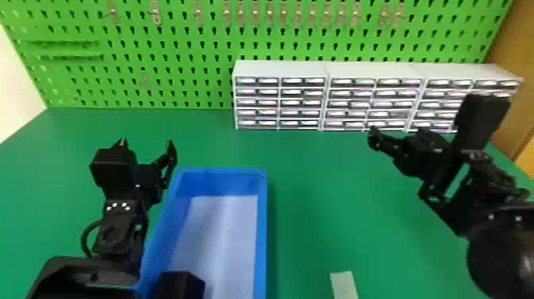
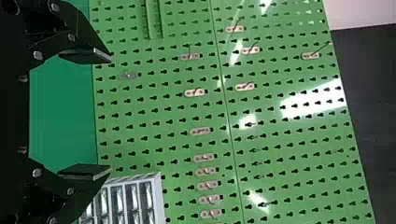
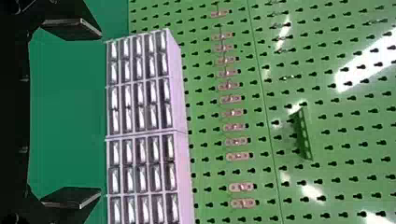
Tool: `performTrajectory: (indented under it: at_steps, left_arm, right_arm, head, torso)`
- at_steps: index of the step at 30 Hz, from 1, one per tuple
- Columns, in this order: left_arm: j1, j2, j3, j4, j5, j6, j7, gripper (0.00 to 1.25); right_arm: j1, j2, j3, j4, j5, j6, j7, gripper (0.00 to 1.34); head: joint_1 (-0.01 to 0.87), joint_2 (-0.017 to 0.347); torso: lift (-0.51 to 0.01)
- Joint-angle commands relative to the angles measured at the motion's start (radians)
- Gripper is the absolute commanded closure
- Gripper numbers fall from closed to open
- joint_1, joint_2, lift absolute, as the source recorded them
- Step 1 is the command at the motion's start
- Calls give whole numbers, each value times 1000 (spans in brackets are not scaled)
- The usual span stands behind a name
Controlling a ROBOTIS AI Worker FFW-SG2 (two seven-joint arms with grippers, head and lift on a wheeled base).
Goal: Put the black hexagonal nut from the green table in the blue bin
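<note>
Although what looks like the black hexagonal nut [image 1: 180, 284] is seen at the near left of the blue bin [image 1: 261, 222], cut off by the head view's bottom edge, its exact resting place cannot be told. By the bin's far left corner, the left gripper [image 1: 147, 145] is raised, its jaws parted and empty. Toward the counter's [image 1: 318, 179] right edge, the right gripper [image 1: 399, 141] is likewise spread, with nothing grasped. Drawer units [image 1: 280, 69] are ranged along the back edge.

1. Table [image 1: 318, 222]: plain deep green.
2. Pegboard [image 1: 167, 47]: brighter green, dotted with rows of dark keyhole shapes.
3. Bin [image 1: 260, 230]: blue walls, pale lavender floor.
4. Cabinets [image 1: 278, 69]: pale grey, gridded fronts.
5. Left arm [image 1: 117, 234]: black, 4 white spots.
</note>
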Motion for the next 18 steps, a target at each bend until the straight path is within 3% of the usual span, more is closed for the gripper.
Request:
performTrajectory:
  at_steps: [1,6,18]
  left_arm:
    - [-2,0,-2,0,4,-2,0,418]
    - [-1,0,-3,0,6,-2,0,418]
    - [2,0,-6,0,13,-11,0,418]
  right_arm:
    - [37,13,6,-2,51,-23,1,121]
    - [72,39,-16,-2,83,-68,1,121]
    - [147,42,-10,-2,135,-169,-16,121]
  head:
    - [657,57]
    - [657,57]
    - [657,57]
  torso:
    - [-95]
    - [-95]
    - [-95]
